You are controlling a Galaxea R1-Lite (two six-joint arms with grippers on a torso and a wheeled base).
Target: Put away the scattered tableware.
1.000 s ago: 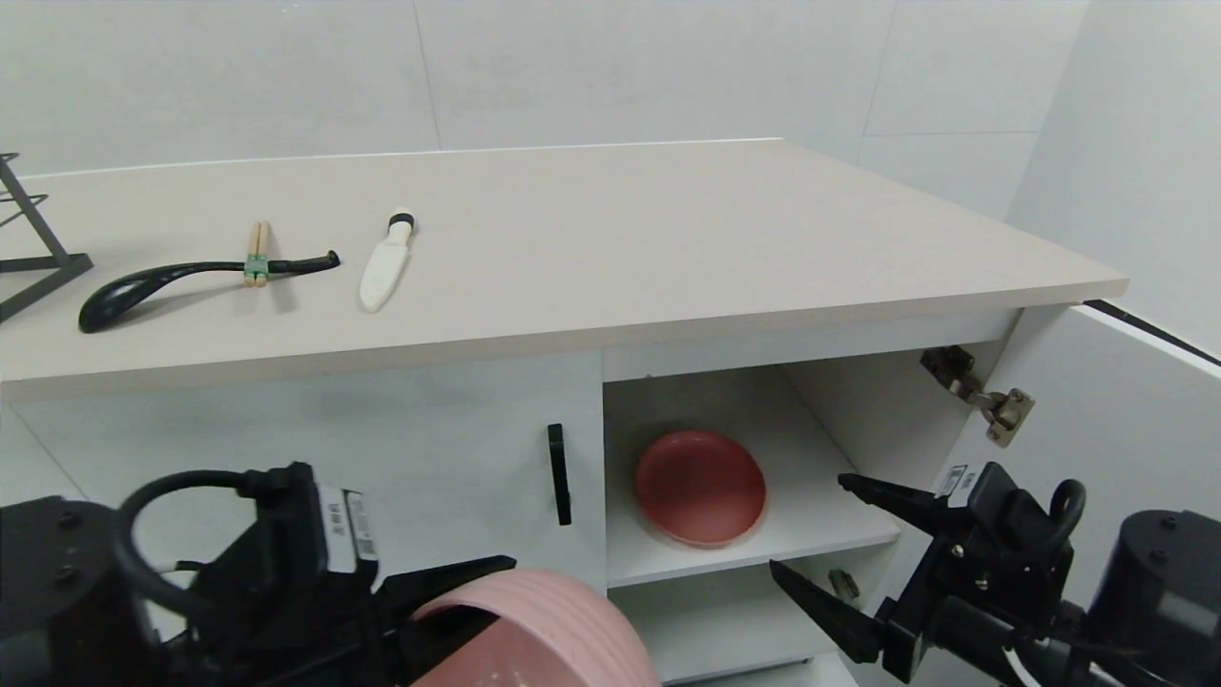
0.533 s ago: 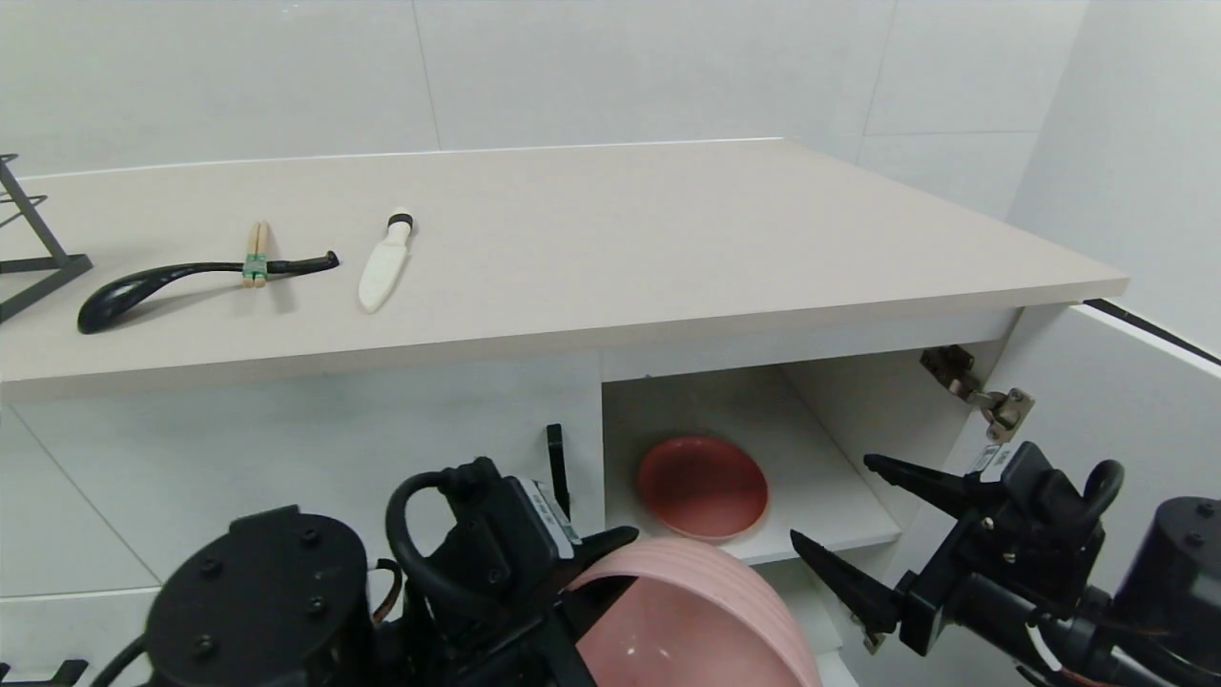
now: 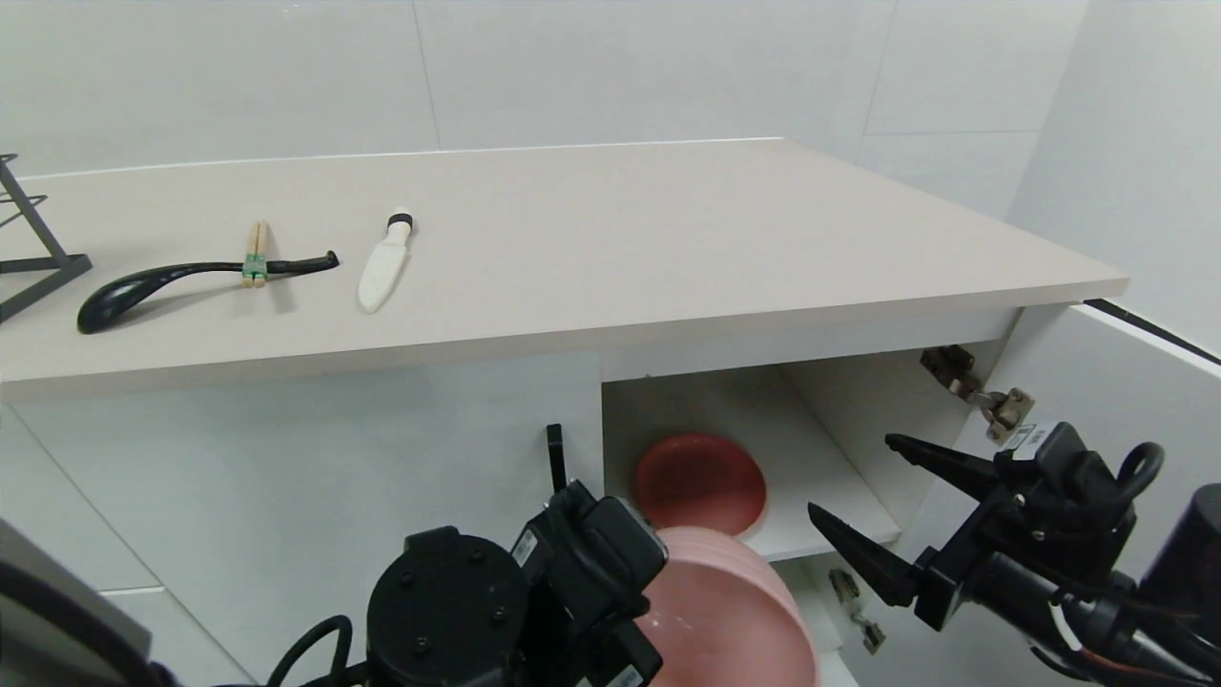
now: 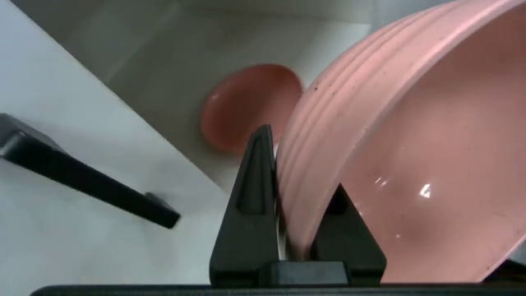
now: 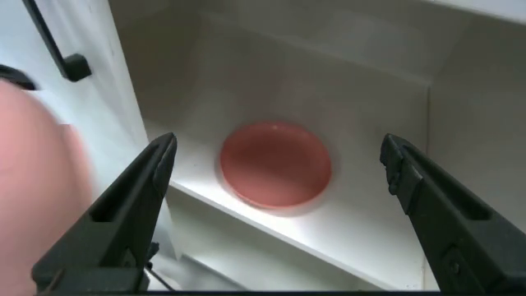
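The left gripper [image 4: 300,205] sits at the bottom centre of the head view. Its fingers are clenched on the rim of the pink bowl [image 3: 725,611], one finger outside the ribbed wall and one inside. The bowl is tilted, lies low in the frame, and stands in front of the open cabinet compartment.

The right gripper [image 3: 854,477] occupies the lower right of the frame. Its jaws are spread wide, nothing is between them, and they point toward the compartment.

The red plate [image 3: 701,482] lies flat on the white shelf [image 3: 801,448] inside the compartment, just above the bowl in the frame. A black door handle [image 3: 555,458] is mounted on the closed door to the left of the opening. The open door [image 3: 1116,382] and its hinge [image 3: 983,396] are at the right edge.

On the countertop [image 3: 668,229], in the upper left, lie a white knife [image 3: 382,265], a black spoon [image 3: 143,286] and a pair of chopsticks [image 3: 254,254] laid across the spoon's handle. A black rack [image 3: 38,248] stands at the far left edge.
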